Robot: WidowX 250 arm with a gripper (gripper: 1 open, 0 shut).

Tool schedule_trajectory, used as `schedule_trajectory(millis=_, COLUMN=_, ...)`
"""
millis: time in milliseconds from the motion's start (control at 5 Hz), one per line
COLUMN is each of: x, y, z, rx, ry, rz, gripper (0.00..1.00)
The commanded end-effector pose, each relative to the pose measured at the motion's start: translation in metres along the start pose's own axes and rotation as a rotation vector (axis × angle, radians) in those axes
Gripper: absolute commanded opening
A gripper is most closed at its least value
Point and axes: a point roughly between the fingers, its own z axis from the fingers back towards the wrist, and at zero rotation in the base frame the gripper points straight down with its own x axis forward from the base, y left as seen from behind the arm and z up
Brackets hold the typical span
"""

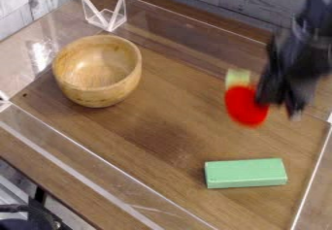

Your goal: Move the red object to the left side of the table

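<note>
The red object (pixel 243 107), a small round toy fruit with a pale green leafy end, hangs blurred above the right part of the table (pixel 169 113). My gripper (pixel 267 98) comes down onto it from the upper right and is shut on it. Motion blur smears the dark arm, so the fingertips themselves are hard to make out. The fruit is off the tabletop, up and to the left of where it lay.
A wooden bowl (pixel 97 70) stands at the left of the table. A green rectangular block (pixel 246 173) lies near the front right edge. A low clear acrylic wall (pixel 78 142) rims the tabletop, with a clear folded stand (pixel 104 13) at the back left.
</note>
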Motion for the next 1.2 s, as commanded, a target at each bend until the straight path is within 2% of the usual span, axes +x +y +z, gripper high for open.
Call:
schedule_trajectory(millis=0, x=-0.026, y=0.029, z=0.025, rx=0.065, ry=-0.025, rz=0.085, gripper=0.0)
schedule_trajectory(millis=400, x=-0.073, y=0.061, z=0.026, rx=0.109, ry=-0.001, rz=0.165, gripper=0.0)
schedule_trajectory(millis=600, x=-0.102, y=0.086, z=0.022, rx=0.129, ry=0.016, rz=0.233, gripper=0.0)
schedule_trajectory(millis=800, x=-0.148, y=0.105, z=0.022, rx=0.137, ry=0.039, rz=0.321, gripper=0.0)
schedule_trajectory(millis=1000, x=-0.18, y=0.124, z=0.024, rx=0.152, ry=0.058, rz=0.406, gripper=0.0)
